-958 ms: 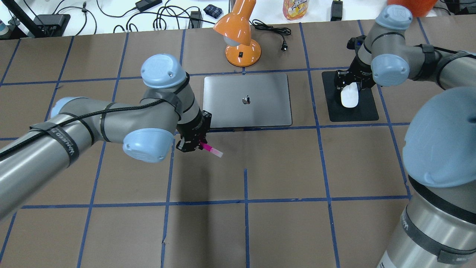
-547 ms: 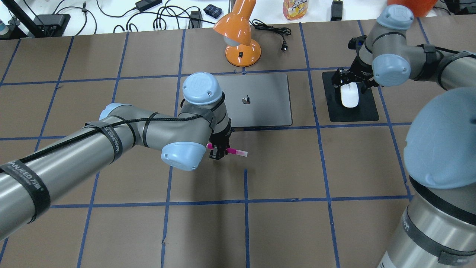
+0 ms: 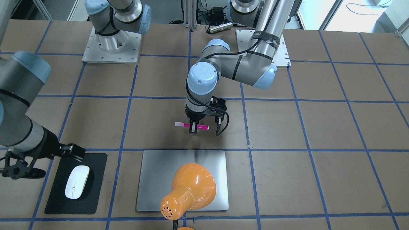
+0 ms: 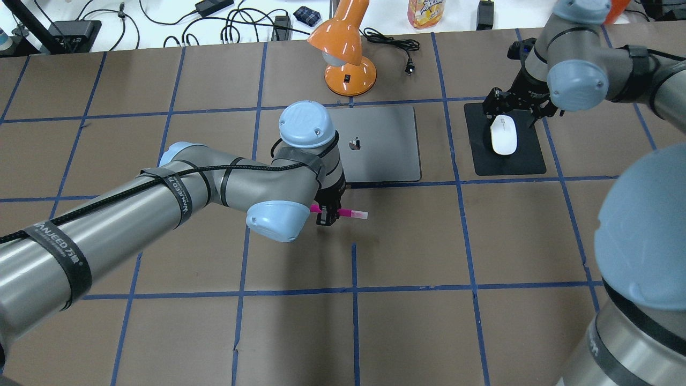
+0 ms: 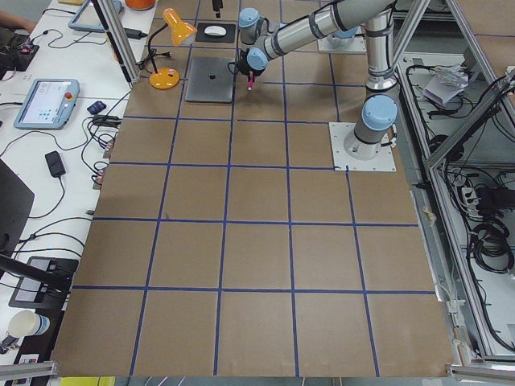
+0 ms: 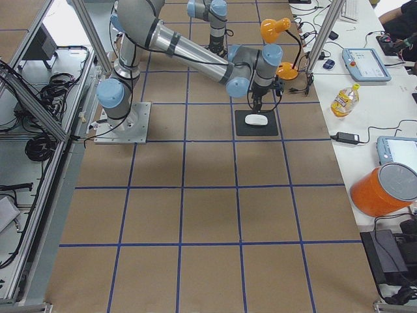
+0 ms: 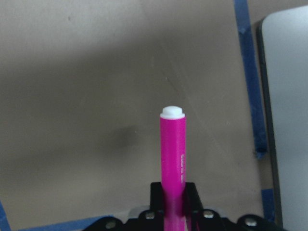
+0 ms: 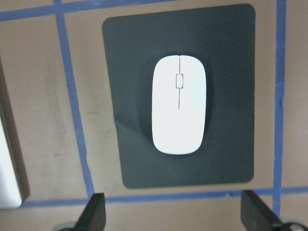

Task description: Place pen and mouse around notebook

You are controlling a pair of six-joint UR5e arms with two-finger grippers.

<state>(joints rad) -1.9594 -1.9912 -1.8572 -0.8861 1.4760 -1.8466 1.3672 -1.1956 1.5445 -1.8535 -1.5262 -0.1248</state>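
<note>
Left gripper (image 4: 328,217) is clamped on the pen (image 4: 351,213), held level with its pale end poking out to the right. The notebook (image 4: 386,145) is just beyond it. Right gripper (image 4: 515,107) hangs spread wide over the black mat (image 4: 528,161), clear of the mouse (image 4: 504,135) lying there.

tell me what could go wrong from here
The pen is round and held level in the left gripper, close to the notebook. If it is released above the table, it may roll away. The right gripper hangs open over the mouse, and a sideways move while low could nudge it off the black mat.
</note>
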